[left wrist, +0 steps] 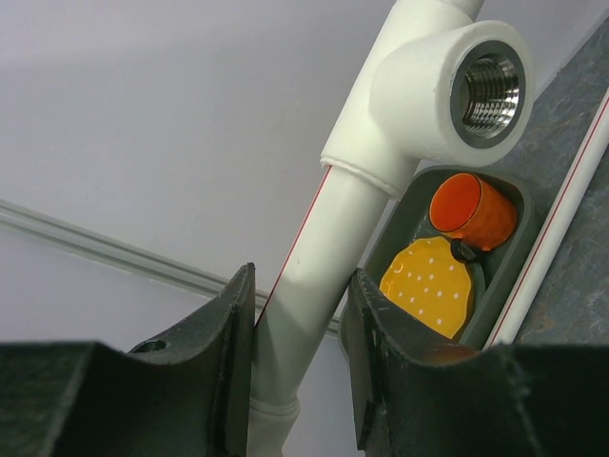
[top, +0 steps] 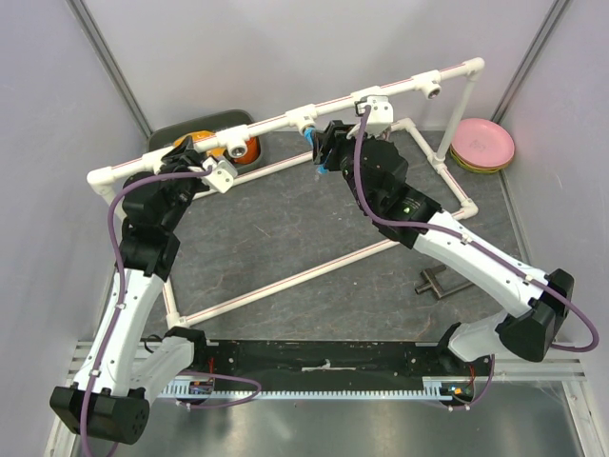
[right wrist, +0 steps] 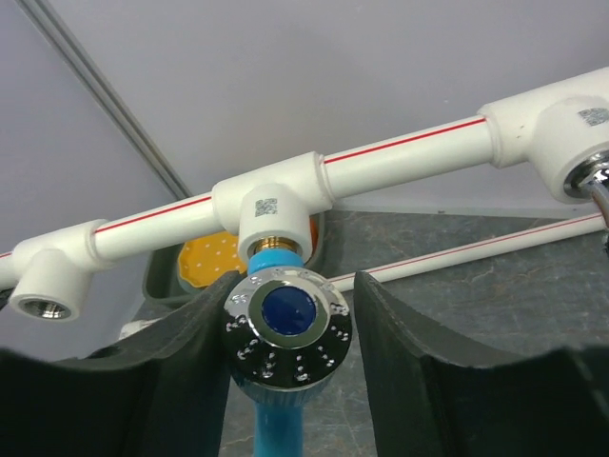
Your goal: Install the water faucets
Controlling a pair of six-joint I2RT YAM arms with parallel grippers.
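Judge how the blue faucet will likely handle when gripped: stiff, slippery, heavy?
Probably stiff: the faucet looks like moulded blue plastic, so likely light too. Its knob has a glossy chrome rim, so possibly slippery, though the dimples may help grip. Its end meets the tee, so it may resist pushing.

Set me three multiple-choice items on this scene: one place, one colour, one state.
1. Where is the blue faucet? A at a tee of the white pipe; B on the plates; C lying on the table.
2. What colour is the cup in the tray? A white; B orange; C blue.
3. What is the left tool doing? A holding the cup; B hanging open above the table; C clamping the white pipe.
1A, its threaded end meets the tee; 2B, plainly orange; 3C, its fingers hug the pipe.
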